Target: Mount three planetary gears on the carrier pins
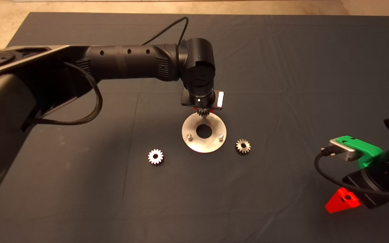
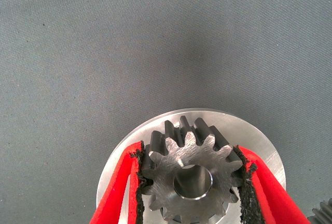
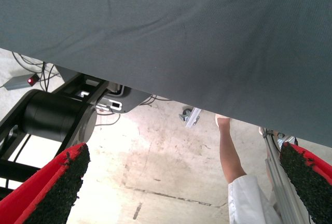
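Observation:
A shiny round carrier disc [image 1: 204,144] with a large centre hole lies mid-mat. Two carrier pins [image 1: 188,136] [image 1: 220,136] stand bare at its near side; the far pin is hidden under my left gripper. My left gripper [image 1: 202,110] is shut on a planetary gear [image 2: 190,175] and holds it over the disc's far edge [image 2: 249,133], its bore facing the camera. A second gear [image 1: 155,156] lies flat left of the disc. A third gear [image 1: 243,146] lies right of it. My right gripper [image 3: 181,187] is open and parked at the mat's lower right.
The left arm [image 1: 123,64] reaches across the mat from the left. A person's leg [image 3: 231,156] shows on the floor past the mat's edge in the right wrist view, beside a black robot base [image 3: 52,115] and cables.

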Controlling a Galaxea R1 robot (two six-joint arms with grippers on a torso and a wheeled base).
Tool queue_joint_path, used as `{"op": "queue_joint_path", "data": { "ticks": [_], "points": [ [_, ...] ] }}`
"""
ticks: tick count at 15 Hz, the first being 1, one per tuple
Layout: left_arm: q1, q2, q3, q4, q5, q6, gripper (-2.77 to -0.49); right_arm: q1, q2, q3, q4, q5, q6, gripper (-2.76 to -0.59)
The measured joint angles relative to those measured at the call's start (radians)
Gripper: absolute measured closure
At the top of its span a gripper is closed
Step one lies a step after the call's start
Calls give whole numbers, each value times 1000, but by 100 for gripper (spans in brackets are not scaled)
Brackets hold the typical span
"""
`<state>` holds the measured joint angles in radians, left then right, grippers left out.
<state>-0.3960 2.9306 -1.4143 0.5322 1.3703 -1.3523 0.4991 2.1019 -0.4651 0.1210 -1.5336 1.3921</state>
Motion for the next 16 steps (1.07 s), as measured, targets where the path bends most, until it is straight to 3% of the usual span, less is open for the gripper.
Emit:
{"op": "queue_joint_path", "data": {
  "ticks": [16],
  "points": [
    [0,0,-11,4,2,1,-89,0,0,0,0,0,0,-273]
  ]
}}
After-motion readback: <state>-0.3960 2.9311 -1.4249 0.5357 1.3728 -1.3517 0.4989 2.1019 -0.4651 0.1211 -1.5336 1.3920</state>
